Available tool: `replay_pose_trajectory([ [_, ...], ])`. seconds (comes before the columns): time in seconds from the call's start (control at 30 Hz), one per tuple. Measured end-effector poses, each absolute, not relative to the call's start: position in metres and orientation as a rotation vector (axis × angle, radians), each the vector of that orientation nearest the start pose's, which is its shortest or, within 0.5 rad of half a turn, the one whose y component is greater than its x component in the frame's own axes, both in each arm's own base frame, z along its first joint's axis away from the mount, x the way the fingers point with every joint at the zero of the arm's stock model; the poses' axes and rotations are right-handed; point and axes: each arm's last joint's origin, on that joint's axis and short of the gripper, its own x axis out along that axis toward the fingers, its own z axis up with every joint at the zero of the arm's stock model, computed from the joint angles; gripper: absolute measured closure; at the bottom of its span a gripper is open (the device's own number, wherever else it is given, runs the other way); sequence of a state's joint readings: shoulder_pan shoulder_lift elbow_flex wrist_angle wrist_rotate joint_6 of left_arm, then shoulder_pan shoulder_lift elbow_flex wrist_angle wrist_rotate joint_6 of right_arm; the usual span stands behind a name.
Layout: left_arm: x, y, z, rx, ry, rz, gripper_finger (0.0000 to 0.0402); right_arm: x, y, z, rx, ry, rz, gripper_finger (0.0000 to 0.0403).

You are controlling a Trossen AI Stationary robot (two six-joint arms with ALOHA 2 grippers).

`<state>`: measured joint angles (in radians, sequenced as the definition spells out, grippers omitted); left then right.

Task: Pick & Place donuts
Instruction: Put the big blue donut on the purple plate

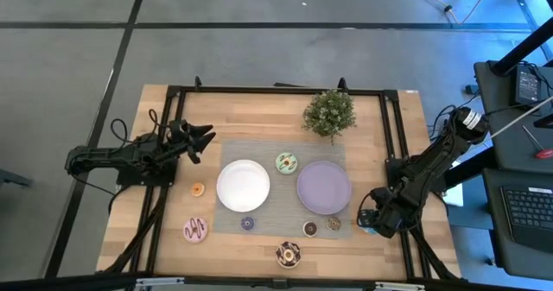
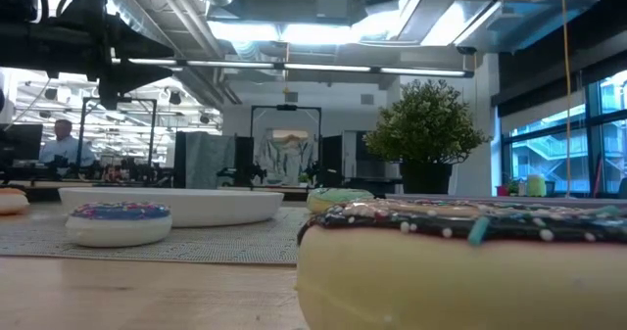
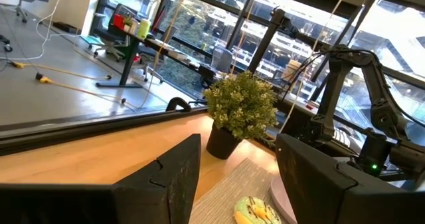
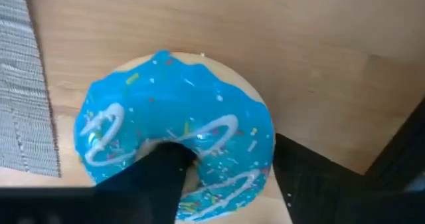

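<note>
My right gripper (image 1: pixel 371 218) is low at the table's right side, closing on the blue donut (image 4: pixel 176 134). My left gripper (image 1: pixel 204 139) is open and empty, held above the table's left side, pointing toward the mat. The green-white donut (image 1: pixel 287 162) lies on the mat between the white plate (image 1: pixel 243 185) and the lilac plate (image 1: pixel 324 187). The orange mini (image 1: pixel 198 189) and the pink donut (image 1: pixel 195 230) lie on the wood at the left. The purple mini (image 1: pixel 248 224), dark brown mini (image 1: pixel 310 229), speckled mini (image 1: pixel 333 224) and chocolate-sprinkled donut (image 1: pixel 289 255) lie along the near side. My right gripper has one finger (image 4: pixel 156 184) inside the blue donut's hole and the other outside the rim, with the ring's near-right part (image 4: pixel 239 164) between them. The fingers come from above, pointing down. The donut sits level, icing up; whether it is clear of the wood I cannot tell.
A small potted plant (image 1: pixel 329 112) stands at the far side of the mat (image 1: pixel 276 209). A black frame (image 1: pixel 393 136) runs along the table's edges, close to my right gripper. In the low view the chocolate-sprinkled donut (image 2: pixel 460 261) fills the foreground.
</note>
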<state>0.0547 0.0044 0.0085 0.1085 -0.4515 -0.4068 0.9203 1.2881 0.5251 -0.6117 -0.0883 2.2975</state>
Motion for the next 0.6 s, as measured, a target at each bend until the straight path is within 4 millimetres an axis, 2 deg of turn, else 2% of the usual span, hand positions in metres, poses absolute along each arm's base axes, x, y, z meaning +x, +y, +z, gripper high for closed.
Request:
replay_pose_trajectory([
  [0.27,0.093,0.018,0.176,-0.42,-0.213,0.476,0.021,0.112,0.152,0.143,1.244,1.413,-0.831,0.0257],
  [0.43,0.093,0.018,0.176,-0.419,-0.213,0.479,0.0212,0.115,0.155,0.167,1.227,1.416,-0.799,0.0278],
  [0.6,0.093,0.018,0.176,-0.419,-0.212,0.482,0.021,0.125,0.151,0.206,1.196,1.324,-0.727,0.0283],
])
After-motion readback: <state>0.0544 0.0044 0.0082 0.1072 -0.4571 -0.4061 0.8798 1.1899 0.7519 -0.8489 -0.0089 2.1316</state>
